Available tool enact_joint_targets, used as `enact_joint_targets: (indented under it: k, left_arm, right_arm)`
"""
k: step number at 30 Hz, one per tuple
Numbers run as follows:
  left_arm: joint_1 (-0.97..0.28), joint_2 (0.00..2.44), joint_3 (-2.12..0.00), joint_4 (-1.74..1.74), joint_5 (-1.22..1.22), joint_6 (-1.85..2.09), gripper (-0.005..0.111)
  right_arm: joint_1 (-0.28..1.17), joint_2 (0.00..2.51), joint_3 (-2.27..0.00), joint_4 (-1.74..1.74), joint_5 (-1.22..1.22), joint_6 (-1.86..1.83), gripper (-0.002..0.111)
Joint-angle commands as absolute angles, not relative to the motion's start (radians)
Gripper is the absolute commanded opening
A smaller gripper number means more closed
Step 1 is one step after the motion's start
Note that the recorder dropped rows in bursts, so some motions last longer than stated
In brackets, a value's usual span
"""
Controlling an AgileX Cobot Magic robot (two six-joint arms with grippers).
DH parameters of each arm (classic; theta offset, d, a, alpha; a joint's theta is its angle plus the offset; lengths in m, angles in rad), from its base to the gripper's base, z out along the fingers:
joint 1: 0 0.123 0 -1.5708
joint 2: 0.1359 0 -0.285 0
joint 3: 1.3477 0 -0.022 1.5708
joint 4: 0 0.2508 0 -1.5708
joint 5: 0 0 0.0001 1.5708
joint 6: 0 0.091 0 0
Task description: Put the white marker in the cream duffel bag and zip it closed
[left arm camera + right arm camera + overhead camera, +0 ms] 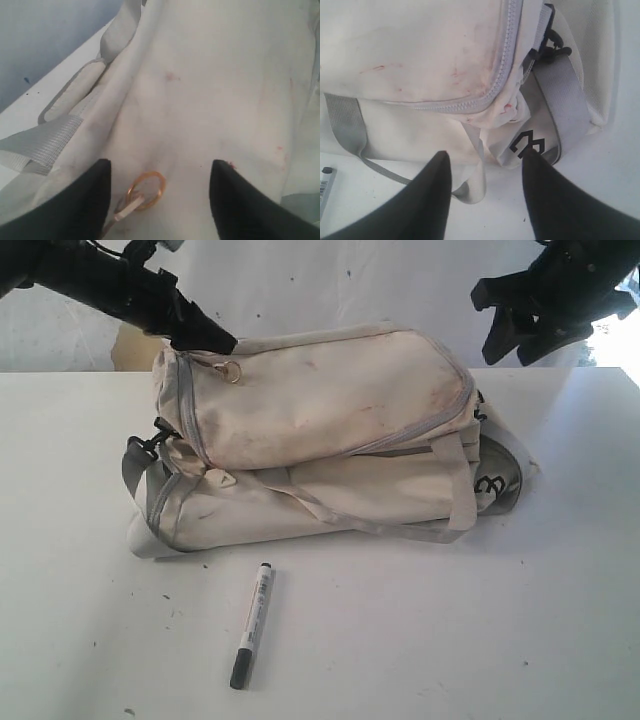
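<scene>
The cream duffel bag [320, 440] lies on the white table [480, 640], its grey zipper [420, 425] running along the top flap. A gold ring pull [232, 371] hangs at the bag's left top end. The white marker [254, 623] lies on the table in front of the bag, dark cap toward the front edge. My left gripper [160, 165] is open just above the bag's left end, the ring pull [146, 190] lying loose between its fingers. My right gripper [485, 156] is open and empty, raised above the bag's right end near the black logo [527, 143].
A grey shoulder strap [135, 475] with a black clip [160, 435] hangs off the bag's left end. Grey webbing handles [350, 515] trail across the front. A cardboard piece [135, 345] stands behind the table.
</scene>
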State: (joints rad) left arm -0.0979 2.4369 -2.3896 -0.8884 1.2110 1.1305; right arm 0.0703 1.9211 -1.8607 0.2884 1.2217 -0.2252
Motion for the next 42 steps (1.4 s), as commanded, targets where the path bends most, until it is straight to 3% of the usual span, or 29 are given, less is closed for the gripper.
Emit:
enact_joint_targets:
  k: [1, 15, 24, 38, 42]
  left_arm:
    - [-0.104, 2.414, -2.386, -0.888, 1.221, 1.070, 0.066]
    - [-0.057, 2.372, -2.386, -0.727, 1.221, 0.539, 0.066]
    - [-0.017, 2.366, -2.386, -0.569, 1.221, 0.220, 0.066]
    - [-0.003, 2.430, -2.386, -0.636, 1.091, -0.127, 0.066]
    - [-0.003, 2.466, -2.386, -0.802, 1.056, -0.118, 0.066]
  right_arm:
    - [0.070, 1.910, -1.864, 0.309, 1.221, -0.235, 0.042]
    - [0.078, 1.912, -1.864, 0.566, 1.221, -0.417, 0.042]
    - [0.170, 1.912, -1.862, 0.549, 1.221, -0.453, 0.042]
    - [0.244, 2.015, -1.860, 0.580, 1.113, -0.665, 0.042]
    - [0.269, 2.036, -1.860, 0.595, 1.042, -0.784, 0.042]
